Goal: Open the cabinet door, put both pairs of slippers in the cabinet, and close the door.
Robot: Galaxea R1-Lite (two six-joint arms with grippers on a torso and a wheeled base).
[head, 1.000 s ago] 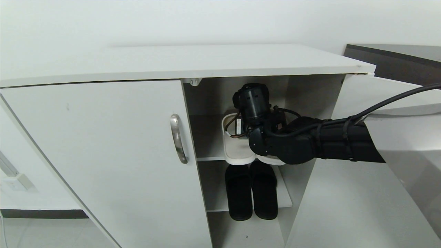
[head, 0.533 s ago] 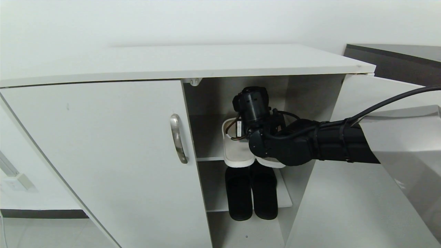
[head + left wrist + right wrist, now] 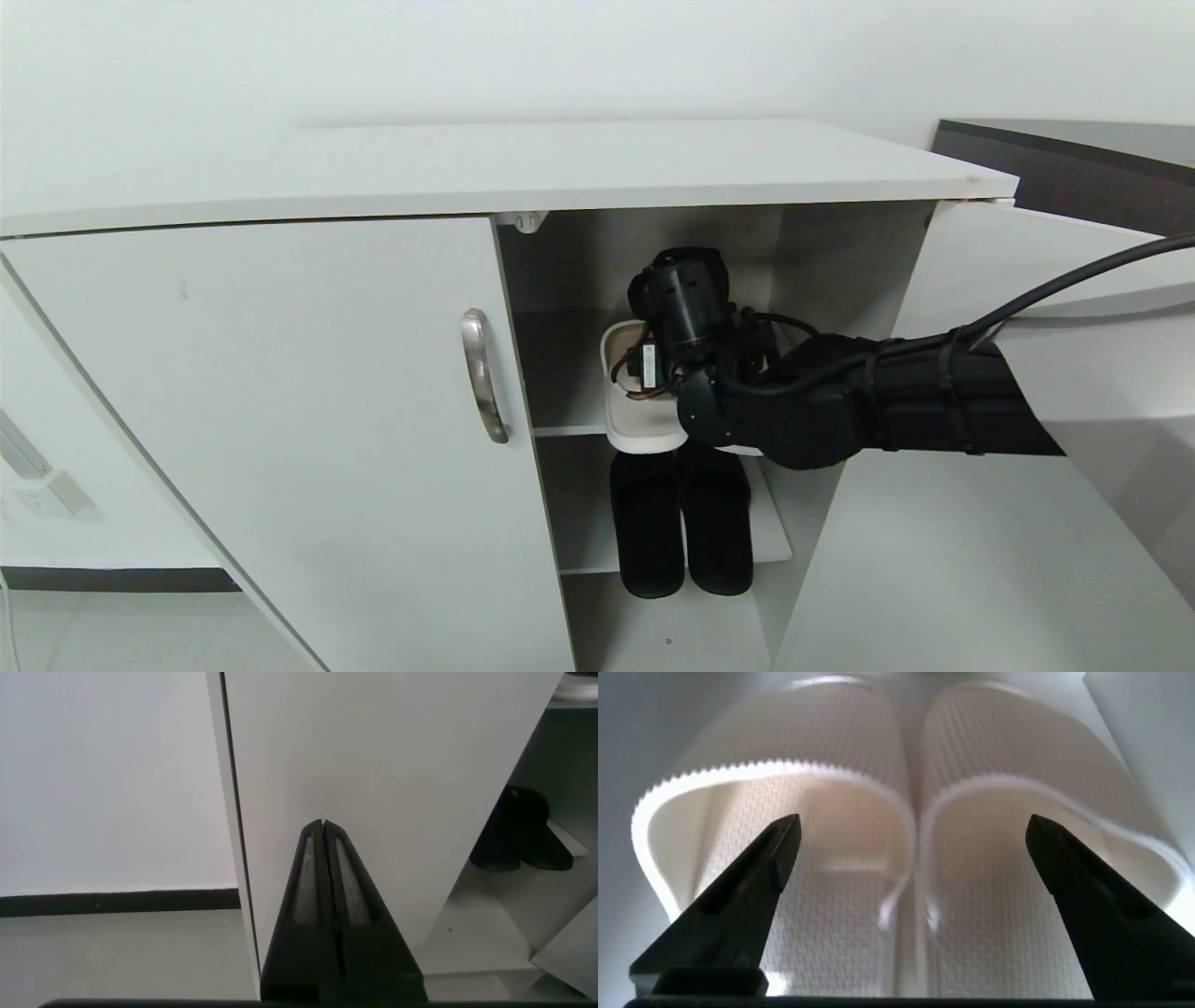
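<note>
A: White slippers (image 3: 644,415) are side by side on the upper shelf (image 3: 560,373) of the cabinet (image 3: 560,159), heels hanging just over its front edge!

B: And the right tool (image 3: 913,831)?

A: Spread wide, one finger towards each outer side of the pair. Black slippers (image 3: 681,523) sit on the lower shelf (image 3: 583,532) below. The right-hand door (image 3: 934,560) is swung open.

B: The left tool (image 3: 322,826)?

A: Pinched fully together on nothing, facing the closed left-hand door (image 3: 280,420).
</note>
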